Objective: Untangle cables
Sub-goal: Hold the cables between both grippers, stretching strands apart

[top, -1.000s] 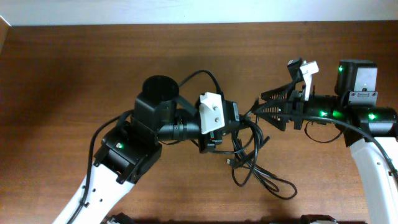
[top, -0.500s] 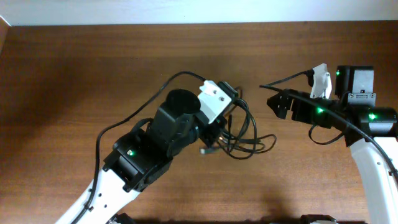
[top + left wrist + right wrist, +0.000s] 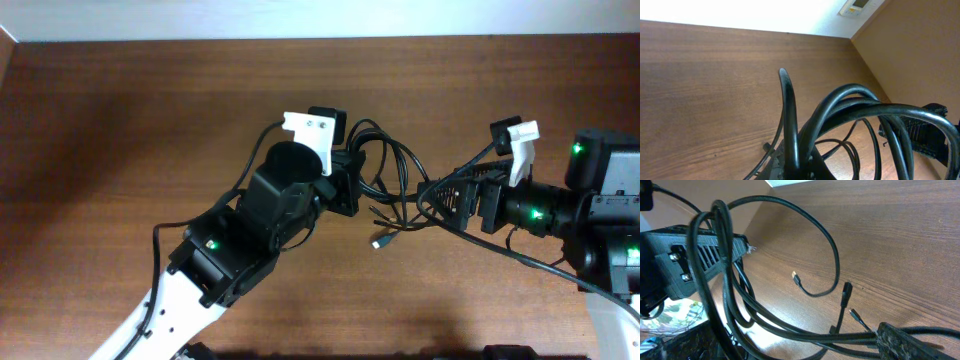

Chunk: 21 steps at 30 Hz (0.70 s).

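Observation:
A tangle of black cables point(image 3: 393, 176) hangs in loops between my two grippers, above the brown table point(image 3: 120, 120). My left gripper point(image 3: 348, 186) is shut on several thick strands at the bundle's left side; in the left wrist view the strands point(image 3: 840, 107) rise out of its jaws point(image 3: 796, 167). My right gripper point(image 3: 446, 198) is open by the strands at the right side; in the right wrist view the cables point(image 3: 790, 325) run left from its jaws point(image 3: 882, 336). Loose connector ends point(image 3: 378, 241) dangle below the bundle and also show in the right wrist view point(image 3: 796, 276).
The left arm point(image 3: 230, 250) reaches in from the bottom left, the right arm point(image 3: 580, 215) from the right. The left gripper's body point(image 3: 690, 255) shows in the right wrist view. A pale wall runs along the table's far edge point(image 3: 300, 20).
The left gripper has moved toward the far edge with the bundle. The right gripper has moved nearer and opened wider. The loops now stretch between the two grippers.

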Motion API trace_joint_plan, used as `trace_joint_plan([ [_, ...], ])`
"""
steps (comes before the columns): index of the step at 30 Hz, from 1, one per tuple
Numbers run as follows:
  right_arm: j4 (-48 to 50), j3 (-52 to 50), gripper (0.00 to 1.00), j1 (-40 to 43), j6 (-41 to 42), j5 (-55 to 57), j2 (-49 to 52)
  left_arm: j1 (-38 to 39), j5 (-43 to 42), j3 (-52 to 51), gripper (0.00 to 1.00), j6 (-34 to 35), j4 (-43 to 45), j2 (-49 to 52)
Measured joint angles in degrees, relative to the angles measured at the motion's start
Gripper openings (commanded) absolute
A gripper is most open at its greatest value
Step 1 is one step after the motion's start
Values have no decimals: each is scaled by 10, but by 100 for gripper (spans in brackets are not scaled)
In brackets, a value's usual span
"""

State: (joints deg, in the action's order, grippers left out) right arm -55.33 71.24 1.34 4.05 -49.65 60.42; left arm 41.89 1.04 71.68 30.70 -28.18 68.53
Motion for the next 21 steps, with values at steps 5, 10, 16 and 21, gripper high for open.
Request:
trace_joint_plan([
  [5, 0, 0, 100, 0, -10, 0, 0, 0, -13, 0, 0, 4, 6, 33],
  [10, 0, 0, 88, 0, -93, -71, 0, 0, -89, 0, 0, -31, 66, 34],
  [16, 0, 0, 8, 0, -134, -113, 0, 37, -115, 0, 5, -35, 112, 63],
  [21, 0, 0, 4, 0, -133, -99, 0, 36, -116, 0, 69, -37, 118, 63],
])
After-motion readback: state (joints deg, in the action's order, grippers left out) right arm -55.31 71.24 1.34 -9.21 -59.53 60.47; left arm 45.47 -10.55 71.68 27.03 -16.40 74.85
